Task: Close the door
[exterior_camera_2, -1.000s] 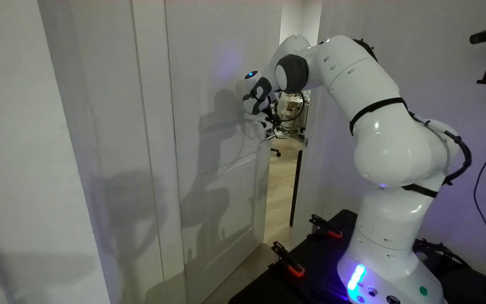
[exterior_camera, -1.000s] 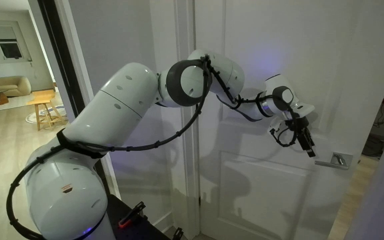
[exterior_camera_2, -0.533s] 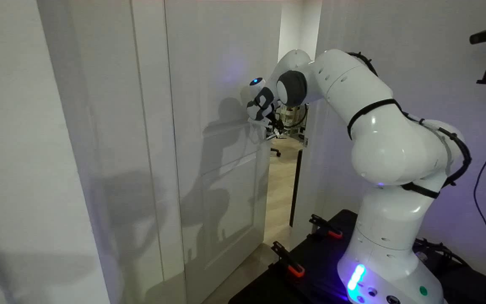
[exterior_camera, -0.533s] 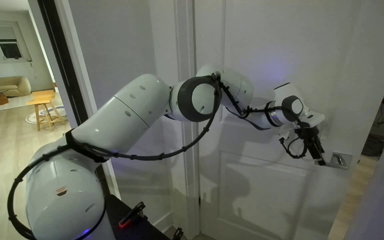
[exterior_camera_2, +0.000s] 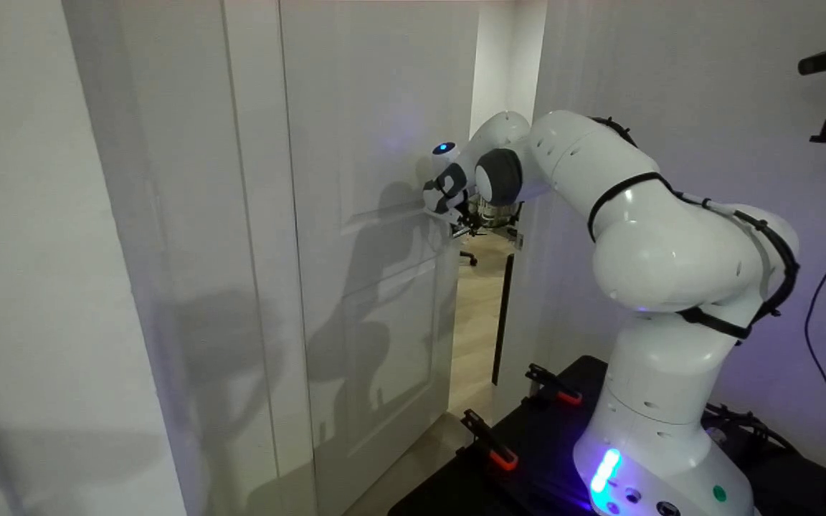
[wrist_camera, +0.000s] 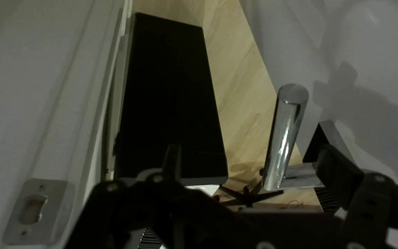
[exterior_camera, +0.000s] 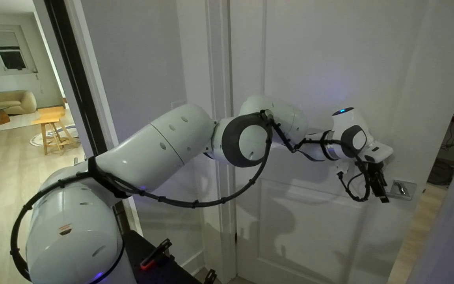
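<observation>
Door [exterior_camera: 321, 221] is ajar, filling right half of frame in an exterior view, gap down its right edge. Our hand [wrist_camera: 252, 157] sits low in wrist view, jaws apart, handle [wrist_camera: 284, 140] showing btwn them; we can't tell if touching. Prob. placed so bc we'd clamp the handle & pull the door to.

1. In an exterior view I look past the arm [exterior_camera: 144, 154] from near its shoulder [exterior_camera: 73, 221], down at the door [exterior_camera: 337, 79].
2. In an exterior view I watch from farther off, the base [exterior_camera_2: 660, 430] at right.
3. My wrist view peers steeply down, the tool [wrist_camera: 252, 155] and handle [wrist_camera: 283, 141] close.
4. Both exterior views share arm and door.
</observation>
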Action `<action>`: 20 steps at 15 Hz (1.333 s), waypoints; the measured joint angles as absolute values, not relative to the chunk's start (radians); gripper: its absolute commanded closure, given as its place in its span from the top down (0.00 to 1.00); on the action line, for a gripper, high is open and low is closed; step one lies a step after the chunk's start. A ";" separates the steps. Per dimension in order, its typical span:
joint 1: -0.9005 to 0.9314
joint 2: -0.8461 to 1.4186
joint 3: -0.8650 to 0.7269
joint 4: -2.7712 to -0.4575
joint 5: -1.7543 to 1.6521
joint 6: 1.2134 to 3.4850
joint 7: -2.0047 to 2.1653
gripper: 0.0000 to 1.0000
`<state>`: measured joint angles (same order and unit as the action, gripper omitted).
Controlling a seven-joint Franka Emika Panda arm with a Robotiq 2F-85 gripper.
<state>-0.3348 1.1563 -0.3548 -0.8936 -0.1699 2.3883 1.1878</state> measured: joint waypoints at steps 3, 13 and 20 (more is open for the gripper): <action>-0.365 1.214 -0.332 -0.821 -0.127 2.396 1.160 1.00; -0.397 1.350 -0.320 -0.647 -0.101 2.396 1.144 0.27; -0.404 1.350 -0.320 -0.611 -0.101 2.395 1.130 0.05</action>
